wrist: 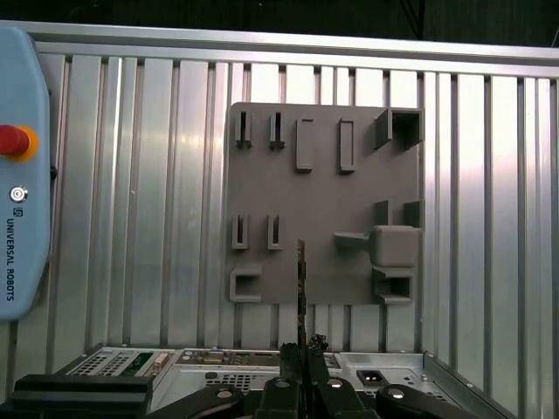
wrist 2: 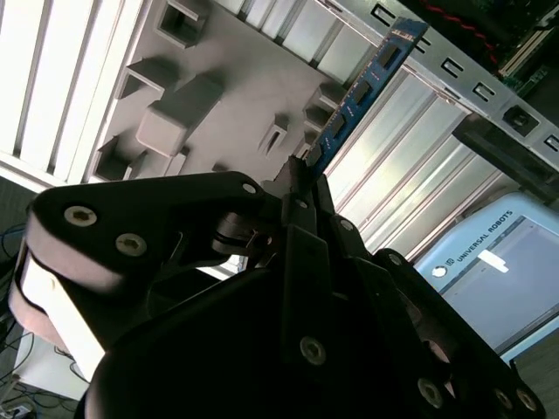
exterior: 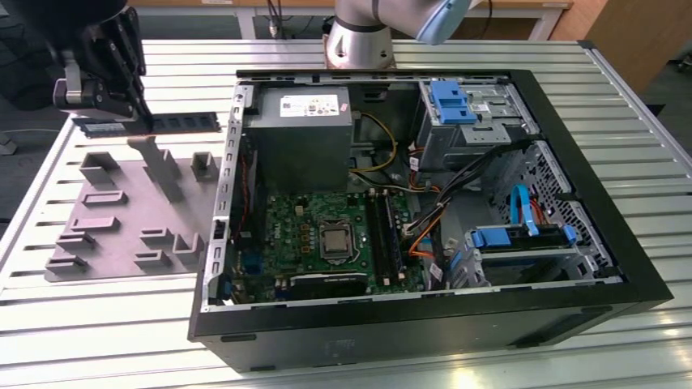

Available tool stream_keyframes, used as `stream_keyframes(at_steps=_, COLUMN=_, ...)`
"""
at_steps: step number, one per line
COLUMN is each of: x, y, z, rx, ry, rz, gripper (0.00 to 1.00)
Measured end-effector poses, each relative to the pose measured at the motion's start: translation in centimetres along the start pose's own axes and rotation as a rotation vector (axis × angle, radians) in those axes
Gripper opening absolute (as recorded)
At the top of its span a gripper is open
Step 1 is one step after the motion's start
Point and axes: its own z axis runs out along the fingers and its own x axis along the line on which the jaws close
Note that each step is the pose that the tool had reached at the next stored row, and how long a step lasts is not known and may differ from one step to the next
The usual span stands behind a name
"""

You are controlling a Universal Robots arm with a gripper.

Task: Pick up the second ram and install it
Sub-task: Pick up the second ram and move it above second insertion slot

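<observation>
Pincer (wrist 2: 301, 182) closed narrow, clamping the middle of the second ram (wrist 2: 365, 77). Stick is held over the grey fixture plate (exterior: 125, 215) on the worktop (exterior: 97, 324), at the exterior view's left of the open computer case (exterior: 433, 328).

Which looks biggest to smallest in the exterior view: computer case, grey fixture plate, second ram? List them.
1. computer case
2. grey fixture plate
3. second ram, clearly the smallest of the three
</observation>
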Motion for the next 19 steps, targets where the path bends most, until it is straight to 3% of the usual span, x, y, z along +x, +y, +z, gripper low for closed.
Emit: stream_keyframes(at_steps=19, x=0.02, y=-1.46, z=-0.06, rx=0.0, ry=0.0, rz=0.0, gripper=0.14)
